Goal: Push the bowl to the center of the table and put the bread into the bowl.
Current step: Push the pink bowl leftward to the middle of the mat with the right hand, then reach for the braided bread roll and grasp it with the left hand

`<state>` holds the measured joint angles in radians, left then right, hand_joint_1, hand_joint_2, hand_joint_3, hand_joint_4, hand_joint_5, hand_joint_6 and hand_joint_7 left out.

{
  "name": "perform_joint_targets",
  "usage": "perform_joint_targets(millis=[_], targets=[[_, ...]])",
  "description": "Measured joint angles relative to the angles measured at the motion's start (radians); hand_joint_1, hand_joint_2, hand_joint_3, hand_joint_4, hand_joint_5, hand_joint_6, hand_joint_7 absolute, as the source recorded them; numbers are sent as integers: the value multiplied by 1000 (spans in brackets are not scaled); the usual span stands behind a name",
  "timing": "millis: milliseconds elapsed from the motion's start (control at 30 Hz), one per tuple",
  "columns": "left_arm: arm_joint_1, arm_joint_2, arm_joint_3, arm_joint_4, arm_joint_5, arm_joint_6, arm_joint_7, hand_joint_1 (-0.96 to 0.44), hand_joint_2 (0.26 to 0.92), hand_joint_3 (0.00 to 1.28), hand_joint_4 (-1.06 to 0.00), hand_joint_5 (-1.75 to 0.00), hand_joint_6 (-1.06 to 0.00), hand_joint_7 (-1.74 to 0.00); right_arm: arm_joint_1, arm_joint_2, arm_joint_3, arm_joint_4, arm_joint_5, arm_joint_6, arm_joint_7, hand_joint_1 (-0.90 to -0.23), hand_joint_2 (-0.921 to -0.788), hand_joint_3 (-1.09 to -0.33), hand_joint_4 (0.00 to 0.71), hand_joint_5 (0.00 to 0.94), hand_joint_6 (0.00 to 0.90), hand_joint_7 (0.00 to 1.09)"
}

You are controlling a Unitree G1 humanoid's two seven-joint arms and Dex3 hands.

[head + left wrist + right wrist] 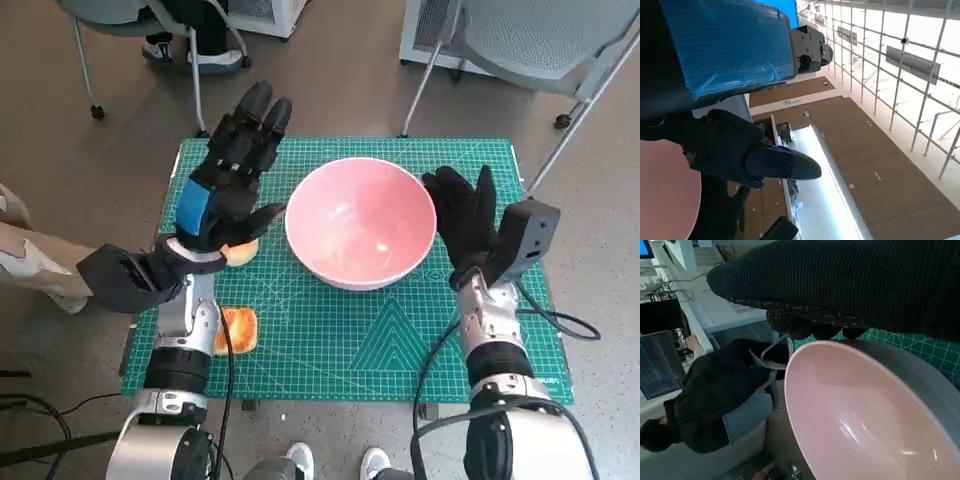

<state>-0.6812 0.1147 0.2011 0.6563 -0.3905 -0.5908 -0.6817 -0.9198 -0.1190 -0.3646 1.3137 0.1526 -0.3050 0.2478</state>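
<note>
The pink bowl (360, 220) stands near the middle of the green mat (400, 340); its rim also shows in the left wrist view (665, 190) and its inside fills the right wrist view (860, 410). My right hand (468, 222) is open and flat by the bowl's right side, its glove (850, 285) close over the rim. My left hand (228, 175) is raised left of the bowl with its fingers (780, 165) spread and holds nothing. A piece of bread (242, 253) lies partly hidden under it. A second piece of bread (238, 329) lies nearer me, by the mat's left edge.
Chairs stand beyond the table at the far right (540, 40) and far left (130, 15). A person's leg (30, 255) shows at the left, and a seated person (715, 410) appears in the right wrist view past the bowl.
</note>
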Motion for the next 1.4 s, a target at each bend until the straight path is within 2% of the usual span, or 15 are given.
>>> perform_joint_targets(millis=[133,267,400,567,667,767,867,1067,1300,1400], targets=[[7,0,0,-7,0,0,0,-498,921,198,-18,-3,-75,-159,0,-15,-2,-6,1,-22,17,-622,-921,-824,268,0,290,123],[14,1,3,-10,-1,0,-1,-497,921,198,-18,-3,-74,-160,0,-35,-3,-28,4,-73,42,-619,-921,-856,265,0,283,120],[22,3,8,-11,-1,2,0,-495,921,199,-18,-3,-74,-161,2,-44,-1,-65,4,-175,65,-608,-921,-892,264,0,277,119],[26,3,9,-19,-1,9,4,-488,921,201,-18,-2,-72,-162,20,-44,7,-137,14,-325,123,-606,-921,-886,261,0,279,124],[32,2,9,-37,-1,14,10,-484,921,202,-18,-2,-71,-163,47,-32,14,-206,43,-411,171,-622,-921,-856,258,1,282,132],[37,1,8,-51,-1,18,14,-481,921,203,-18,-2,-70,-164,75,-17,24,-273,65,-459,210,-637,-921,-832,249,1,283,141],[41,-2,7,-67,-1,24,21,-479,921,203,-17,-1,-69,-165,107,3,40,-352,94,-495,245,-644,-921,-811,242,0,280,150],[50,-7,3,-96,-2,32,24,-483,921,201,-17,-1,-68,-168,167,36,80,-506,157,-513,302,-642,-921,-787,230,0,274,169],[63,-7,2,-109,-7,35,10,-487,921,199,-14,0,-66,-170,205,55,119,-639,204,-516,338,-640,-921,-780,220,0,262,185],[74,-5,1,-125,-7,35,5,-502,921,198,-14,0,-66,-172,207,58,131,-655,211,-518,351,-643,-921,-776,219,0,222,258]])
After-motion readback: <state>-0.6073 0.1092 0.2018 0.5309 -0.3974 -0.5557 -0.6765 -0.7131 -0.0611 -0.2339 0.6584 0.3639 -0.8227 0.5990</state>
